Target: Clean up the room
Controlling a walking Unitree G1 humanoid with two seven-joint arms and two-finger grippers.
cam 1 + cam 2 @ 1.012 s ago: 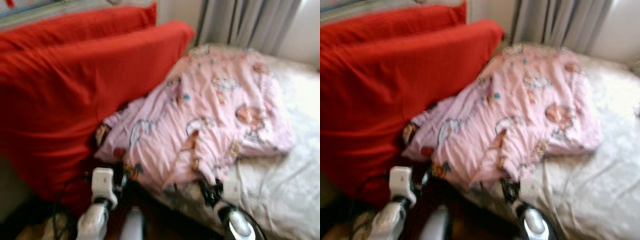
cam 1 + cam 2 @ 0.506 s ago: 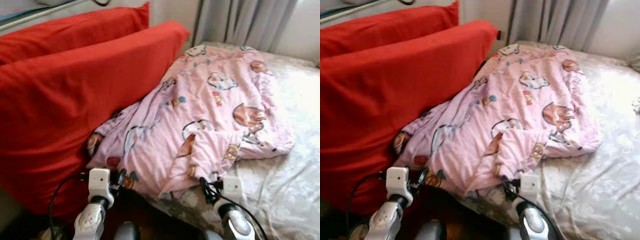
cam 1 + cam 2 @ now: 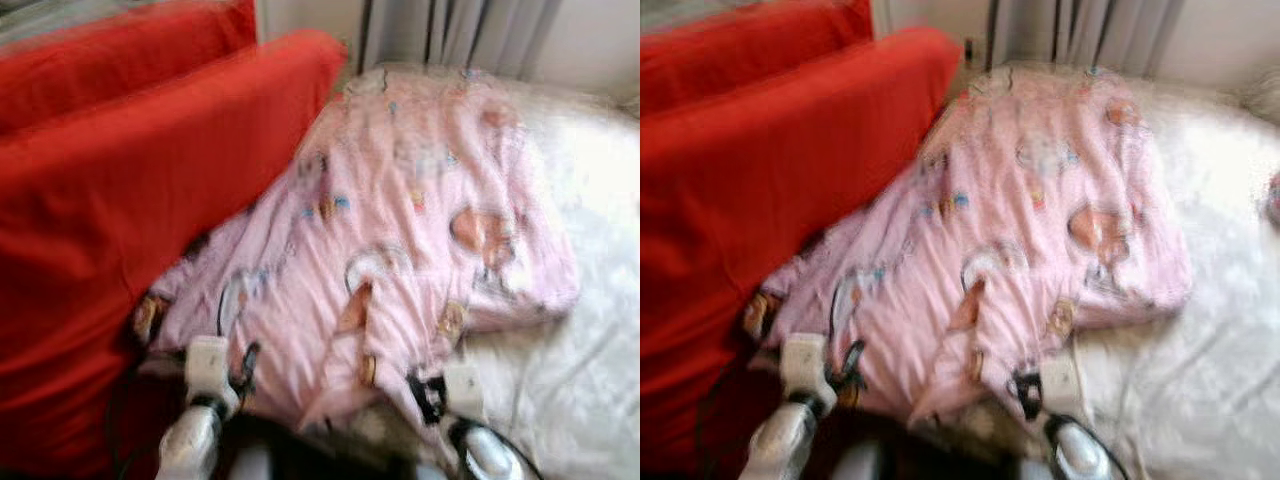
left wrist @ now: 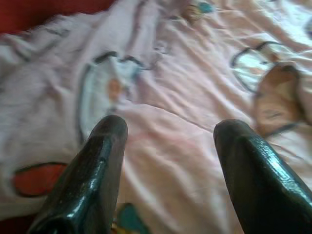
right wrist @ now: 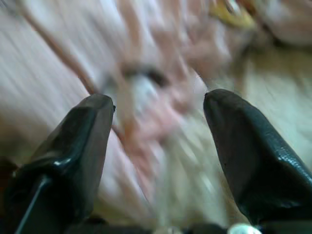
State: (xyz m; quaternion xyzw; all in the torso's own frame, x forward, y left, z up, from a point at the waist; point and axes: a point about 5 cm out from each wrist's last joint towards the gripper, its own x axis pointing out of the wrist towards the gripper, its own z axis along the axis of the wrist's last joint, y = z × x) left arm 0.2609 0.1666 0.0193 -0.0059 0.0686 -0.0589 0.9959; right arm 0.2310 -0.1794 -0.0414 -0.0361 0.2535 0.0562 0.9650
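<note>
To the left of my left tool [image 3: 243, 368] stand the two big red cushions [image 3: 130, 200], along the left side of the bed. My left tool itself is spread wide and empty; in its wrist view both fingers [image 4: 92, 170] are down at the pink cartoon-print blanket [image 3: 400, 240]. The blanket lies rumpled on the bed, running from right in front of both tools up and away toward the grey curtains [image 3: 450, 30], its near edge bunched between the tools. My right tool [image 3: 425, 395] is also spread wide and holds nothing; it sits at the blanket's near hem, where pink cloth meets the pale bedsheet [image 3: 590, 380], which stretches off to its right.

I judge the step in hand to be taking hold of the blanket's near edge to straighten or fold it. To do it well, I should bring each tool onto a raised fold rather than flat cloth, close on the blanket alone without pinching the sheet beneath, and lift both sides evenly. The head views are blurred, so I should settle before closing.
</note>
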